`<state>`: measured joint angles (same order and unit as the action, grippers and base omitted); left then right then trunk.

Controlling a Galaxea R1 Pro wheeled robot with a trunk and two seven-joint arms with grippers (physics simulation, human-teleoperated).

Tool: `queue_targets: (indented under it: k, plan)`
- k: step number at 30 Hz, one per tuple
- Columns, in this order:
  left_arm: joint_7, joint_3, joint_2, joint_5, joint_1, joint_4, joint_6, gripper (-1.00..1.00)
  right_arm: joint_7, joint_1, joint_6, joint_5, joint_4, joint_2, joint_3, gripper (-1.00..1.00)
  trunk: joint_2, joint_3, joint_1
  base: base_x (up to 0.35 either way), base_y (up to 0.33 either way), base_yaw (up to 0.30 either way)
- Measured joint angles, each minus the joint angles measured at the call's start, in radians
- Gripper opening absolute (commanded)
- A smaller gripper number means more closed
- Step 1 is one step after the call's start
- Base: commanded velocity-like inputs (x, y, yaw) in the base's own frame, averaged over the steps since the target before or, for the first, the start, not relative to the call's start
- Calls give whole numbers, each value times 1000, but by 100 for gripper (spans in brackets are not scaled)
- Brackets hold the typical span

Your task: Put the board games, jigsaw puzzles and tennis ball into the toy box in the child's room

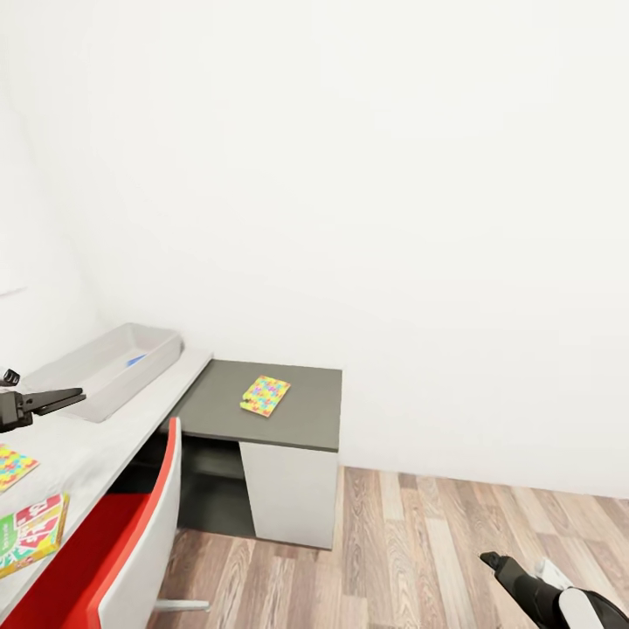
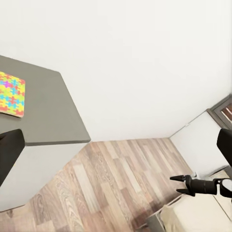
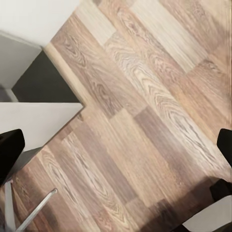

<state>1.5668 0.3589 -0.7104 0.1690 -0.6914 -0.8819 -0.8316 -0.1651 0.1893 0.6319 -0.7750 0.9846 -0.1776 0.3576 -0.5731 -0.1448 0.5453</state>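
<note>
My left pincer (image 1: pixel 70 399) hangs apart and empty over the pale grey-white counter (image 1: pixel 96 445), beside the shallow pale grey toy box (image 1: pixel 114 362); my right pincer is apart and empty too.

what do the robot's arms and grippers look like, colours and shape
The left gripper is matte black, with slim fingers tapering to points. The right gripper is also black with a narrow pointed tip, and behind it the arm carries a glossy white shell with pale grey trim. In the left wrist view the right gripper shows two thin black prongs on a black cylindrical wrist. No cables or markings are visible.
</note>
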Motion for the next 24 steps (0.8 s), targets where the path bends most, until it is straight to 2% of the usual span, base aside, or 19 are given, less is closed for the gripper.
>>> queue_targets:
  k: [24]
  plan:
    - [0, 0, 1, 0, 0, 0, 0, 100, 1, 0, -44, 0, -40, 1, 0, 100, 0, 0, 0, 0, 0, -282]
